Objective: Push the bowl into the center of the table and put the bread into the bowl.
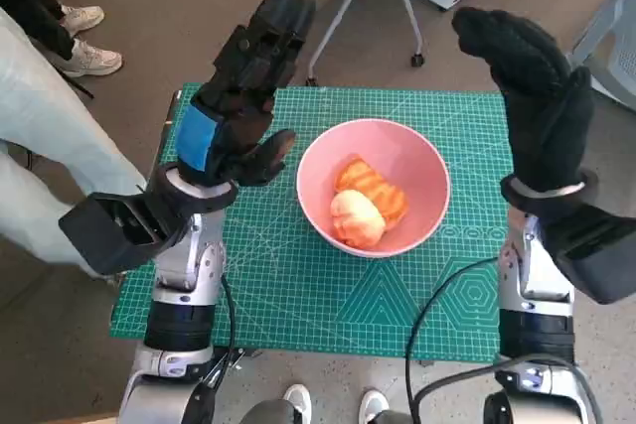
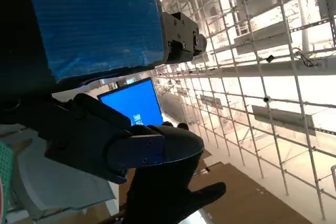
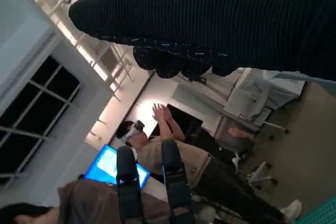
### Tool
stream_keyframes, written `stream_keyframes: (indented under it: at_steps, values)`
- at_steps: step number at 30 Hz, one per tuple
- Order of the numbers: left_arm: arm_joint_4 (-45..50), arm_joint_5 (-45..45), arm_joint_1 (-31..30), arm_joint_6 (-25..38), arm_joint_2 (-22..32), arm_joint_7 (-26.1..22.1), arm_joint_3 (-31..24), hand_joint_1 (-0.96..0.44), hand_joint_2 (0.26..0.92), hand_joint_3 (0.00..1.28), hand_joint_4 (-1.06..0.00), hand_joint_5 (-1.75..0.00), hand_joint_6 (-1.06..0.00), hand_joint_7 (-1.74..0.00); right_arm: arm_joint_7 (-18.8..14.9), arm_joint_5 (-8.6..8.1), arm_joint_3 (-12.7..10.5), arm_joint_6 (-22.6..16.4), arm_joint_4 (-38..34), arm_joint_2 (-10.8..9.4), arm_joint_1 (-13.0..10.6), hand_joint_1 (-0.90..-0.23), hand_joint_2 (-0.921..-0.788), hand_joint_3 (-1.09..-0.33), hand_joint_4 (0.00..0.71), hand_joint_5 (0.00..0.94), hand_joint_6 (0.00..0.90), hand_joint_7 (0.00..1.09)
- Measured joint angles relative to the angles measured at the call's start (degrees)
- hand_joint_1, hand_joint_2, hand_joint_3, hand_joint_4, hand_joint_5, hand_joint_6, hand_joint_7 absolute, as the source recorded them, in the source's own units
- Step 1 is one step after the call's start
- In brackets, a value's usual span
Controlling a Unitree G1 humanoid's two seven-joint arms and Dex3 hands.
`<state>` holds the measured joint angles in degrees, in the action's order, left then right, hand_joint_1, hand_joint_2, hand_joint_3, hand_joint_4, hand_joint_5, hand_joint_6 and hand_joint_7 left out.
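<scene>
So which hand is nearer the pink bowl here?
Left. The left hand is raised beside the pink bowl's left rim; the right hand is raised farther off on its right.

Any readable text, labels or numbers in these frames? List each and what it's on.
None can be read.
Blue screen: a small white mark, too small to read.
Green mat: printed grid lines and shapes; any edge markings are too small to make out.
Pink bowl, bread, left hand, right hand: no lettering visible.
</scene>
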<state>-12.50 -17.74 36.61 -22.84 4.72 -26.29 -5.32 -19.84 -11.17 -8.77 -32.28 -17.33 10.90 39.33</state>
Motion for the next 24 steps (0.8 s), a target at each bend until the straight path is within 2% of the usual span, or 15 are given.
stream_keyframes:
  at_steps: [24]
  values:
    - [1.1, 0.2, -1.0, 0.2, 0.1, 0.4, 0.7, -0.78, 0.921, 0.56, -0.02, 0.0, -0.12, 0.0, 0.0, -0.07, 0.1, 1.6, 1.8, 0.3, -0.7, -0.702, -0.921, -0.764, 0.202, 0.004, 0.209, 0.23]
